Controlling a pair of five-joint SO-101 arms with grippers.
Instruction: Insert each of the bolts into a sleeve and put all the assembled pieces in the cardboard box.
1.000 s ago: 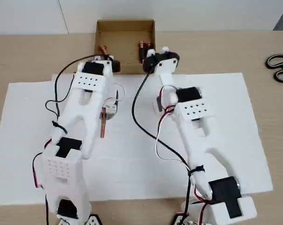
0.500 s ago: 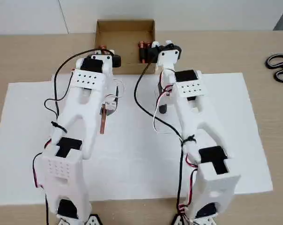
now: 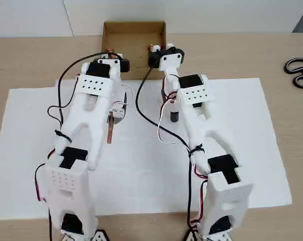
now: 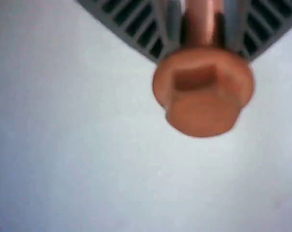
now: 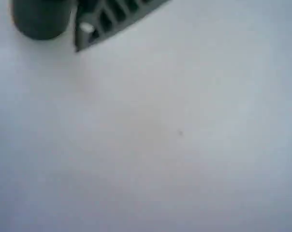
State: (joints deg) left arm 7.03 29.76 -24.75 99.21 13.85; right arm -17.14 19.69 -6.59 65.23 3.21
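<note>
My left gripper (image 3: 113,118) hangs over the white paper, shut on a copper bolt (image 3: 110,133) that points down toward the near side. In the left wrist view the bolt's head (image 4: 204,94) sits large below the grey ribbed fingers (image 4: 131,19). A black sleeve (image 3: 174,116) is held in my right gripper, under the right arm. The right wrist view catches this sleeve (image 5: 39,19) at the picture's edge. The cardboard box (image 3: 134,30) lies at the far side, with a copper-and-black piece (image 3: 153,48) inside, partly hidden by the right arm.
A large white paper sheet (image 3: 141,186) covers the wooden table (image 3: 21,60). Scissors (image 3: 299,70) lie on the wood at the far right. Both arms' wrists and cables reach up to the box's near edge.
The right arm has swung left with the black sleeve in its gripper. The left arm has barely shifted, still holding the bolt.
</note>
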